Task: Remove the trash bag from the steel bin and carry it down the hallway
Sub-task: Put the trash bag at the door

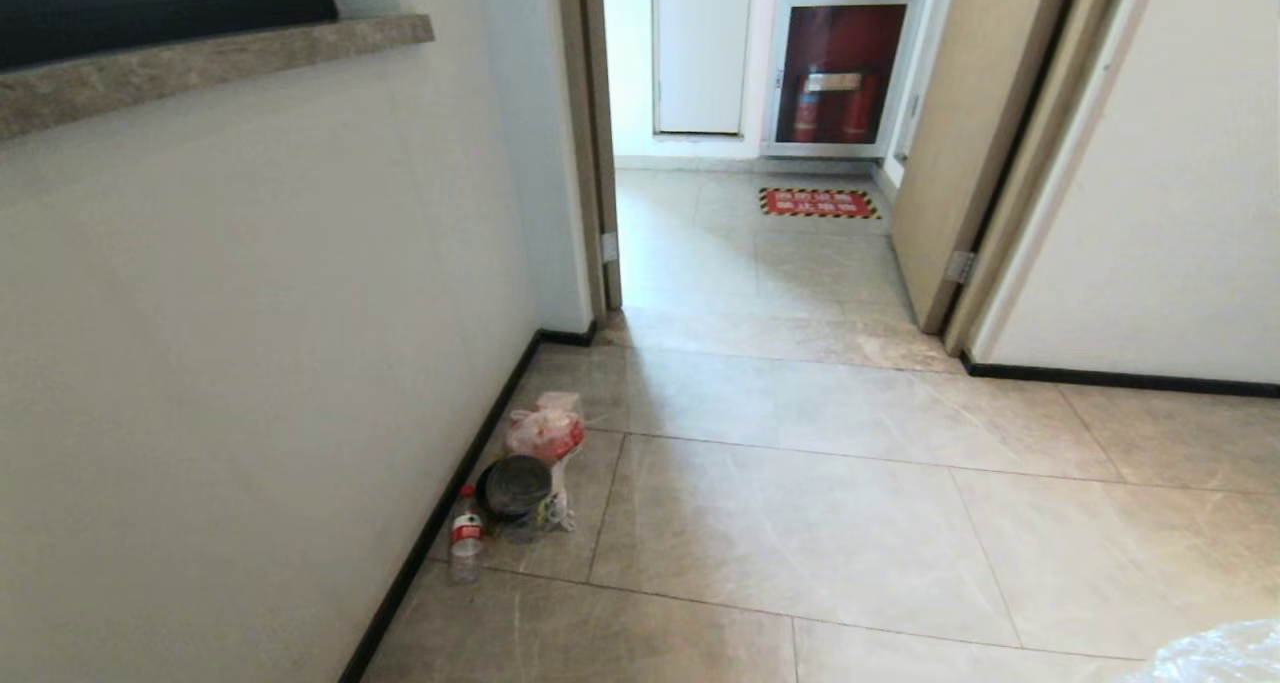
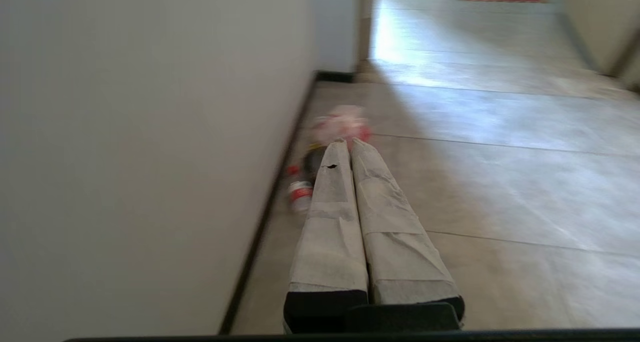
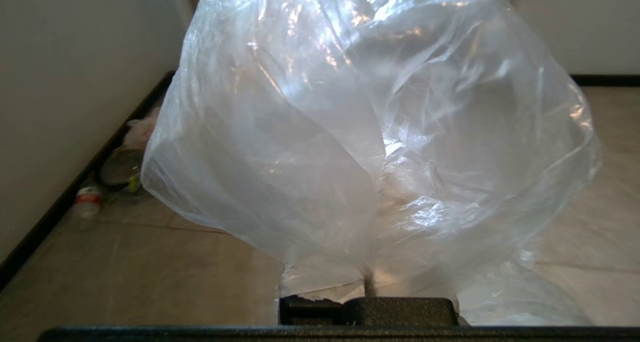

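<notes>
The trash bag (image 3: pixel 370 131), clear and crinkled, billows in front of the right wrist camera and fills most of that view. My right gripper (image 3: pixel 368 282) is shut on its gathered lower part, and the plastic covers the fingers. In the head view only a corner of the trash bag (image 1: pixel 1225 653) shows, at the bottom right. My left gripper (image 2: pixel 348 141) is shut with nothing in it, its taped fingers pressed together and pointing along the hallway floor (image 1: pixel 800 523). The steel bin is out of view.
A small litter pile lies against the left wall (image 1: pixel 250 313): a red-and-white plastic bag (image 1: pixel 545 428), a dark round bowl (image 1: pixel 513 485) and a bottle (image 1: pixel 466 538). Ahead, an open door (image 1: pixel 960 133) leads to a red floor sign (image 1: pixel 818 202) and a fire-extinguisher cabinet (image 1: pixel 835 73).
</notes>
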`<state>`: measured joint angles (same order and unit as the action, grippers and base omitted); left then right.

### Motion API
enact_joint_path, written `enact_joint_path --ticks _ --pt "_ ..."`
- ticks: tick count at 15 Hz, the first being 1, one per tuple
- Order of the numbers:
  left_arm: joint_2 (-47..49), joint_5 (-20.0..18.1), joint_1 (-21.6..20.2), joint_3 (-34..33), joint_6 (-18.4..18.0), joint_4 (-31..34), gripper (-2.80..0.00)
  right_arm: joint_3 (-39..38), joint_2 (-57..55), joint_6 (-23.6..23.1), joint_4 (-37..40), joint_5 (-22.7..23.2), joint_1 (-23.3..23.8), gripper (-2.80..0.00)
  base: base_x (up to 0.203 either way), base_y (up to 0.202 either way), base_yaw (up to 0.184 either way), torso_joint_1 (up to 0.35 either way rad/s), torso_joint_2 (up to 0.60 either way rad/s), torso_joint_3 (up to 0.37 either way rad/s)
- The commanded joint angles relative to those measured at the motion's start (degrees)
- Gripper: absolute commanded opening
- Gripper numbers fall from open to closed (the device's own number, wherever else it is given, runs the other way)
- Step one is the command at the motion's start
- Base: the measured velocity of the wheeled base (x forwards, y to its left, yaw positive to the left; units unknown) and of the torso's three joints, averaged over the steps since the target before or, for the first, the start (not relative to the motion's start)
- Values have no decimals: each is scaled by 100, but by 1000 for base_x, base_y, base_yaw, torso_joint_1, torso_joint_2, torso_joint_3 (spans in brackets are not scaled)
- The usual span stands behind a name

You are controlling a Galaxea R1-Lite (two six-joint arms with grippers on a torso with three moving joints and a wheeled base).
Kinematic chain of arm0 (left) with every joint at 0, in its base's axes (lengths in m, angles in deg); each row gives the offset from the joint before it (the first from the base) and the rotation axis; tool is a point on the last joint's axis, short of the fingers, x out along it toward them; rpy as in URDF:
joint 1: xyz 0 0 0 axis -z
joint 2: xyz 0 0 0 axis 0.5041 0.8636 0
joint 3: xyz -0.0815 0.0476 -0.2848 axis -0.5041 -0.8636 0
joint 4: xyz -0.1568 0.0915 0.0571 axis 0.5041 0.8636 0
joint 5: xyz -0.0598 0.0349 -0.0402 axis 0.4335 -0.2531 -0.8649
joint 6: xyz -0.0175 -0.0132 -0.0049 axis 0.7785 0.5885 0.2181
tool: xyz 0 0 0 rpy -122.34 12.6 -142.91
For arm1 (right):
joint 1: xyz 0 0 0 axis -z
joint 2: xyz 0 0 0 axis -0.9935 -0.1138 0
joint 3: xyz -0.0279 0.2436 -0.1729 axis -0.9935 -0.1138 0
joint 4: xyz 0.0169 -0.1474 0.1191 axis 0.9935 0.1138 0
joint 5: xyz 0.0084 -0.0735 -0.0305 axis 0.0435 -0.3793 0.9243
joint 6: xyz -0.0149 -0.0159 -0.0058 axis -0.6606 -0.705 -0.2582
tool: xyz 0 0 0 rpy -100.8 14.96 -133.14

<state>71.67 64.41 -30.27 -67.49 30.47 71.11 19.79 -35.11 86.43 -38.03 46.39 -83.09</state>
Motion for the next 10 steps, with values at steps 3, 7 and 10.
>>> enact_joint_path --ticks 3,7,10 --pt "0 2 0 0 2 3 -280 -9 1 18 -25 7 -3 -280 3 -8 180 1 7 1" --pt "0 -2 0 0 -6 3 -280 -9 -7 27 -33 7 -3 -280 1 -8 176 3 3 -1" --pt "0 -7 0 0 -6 3 -280 -9 -4 18 -33 7 -3 -280 0 -7 172 2 5 3"
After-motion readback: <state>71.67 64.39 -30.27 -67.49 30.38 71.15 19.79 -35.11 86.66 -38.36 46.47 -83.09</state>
